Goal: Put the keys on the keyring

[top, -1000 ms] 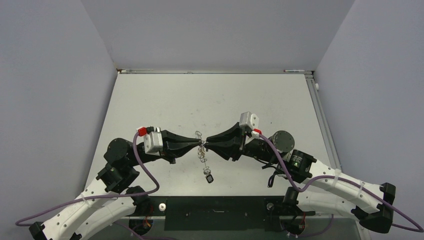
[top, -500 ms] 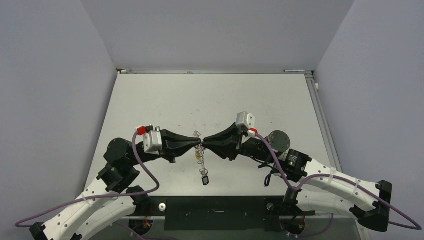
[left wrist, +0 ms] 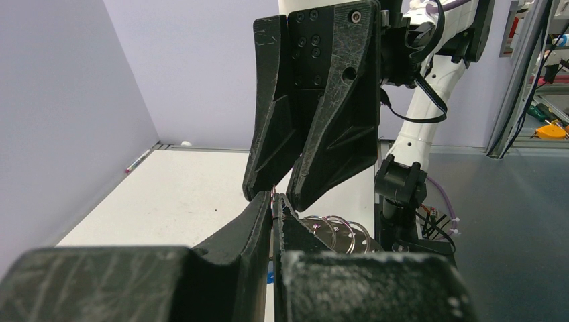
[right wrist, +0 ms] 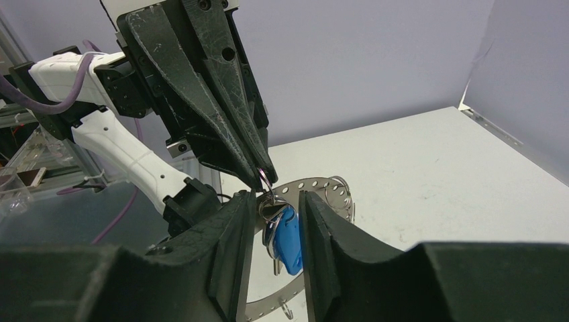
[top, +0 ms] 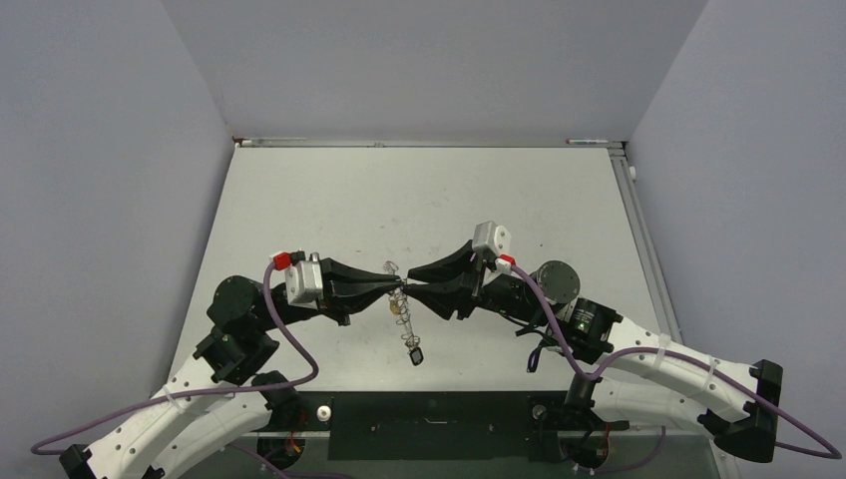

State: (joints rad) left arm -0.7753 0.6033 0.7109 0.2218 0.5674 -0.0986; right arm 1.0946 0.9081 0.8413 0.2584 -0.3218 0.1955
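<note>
The two grippers meet tip to tip above the middle of the table. My left gripper (top: 398, 290) (left wrist: 274, 199) is shut on a small wire ring (right wrist: 263, 178) that belongs to the keyring (right wrist: 310, 182), a perforated silvery hoop hanging below (top: 402, 310). A blue-headed key (right wrist: 288, 238) hangs from that ring between the jaws of my right gripper (top: 413, 284) (right wrist: 278, 196), which stand open on either side of it. Another key with a dark head (top: 415, 355) dangles lowest. More small rings (left wrist: 333, 231) hang on the hoop. A brass-coloured key shows among them.
The white table (top: 329, 210) spreads out behind the grippers, with grey walls on three sides. A metal rail (top: 643, 239) runs along its right edge. The arm bases and purple cables (top: 299, 349) sit at the near edge.
My right gripper's jaws have spread apart around the blue key. The right arm shifted slightly left, and the hanging key swung a little. The left gripper stayed shut in place.
</note>
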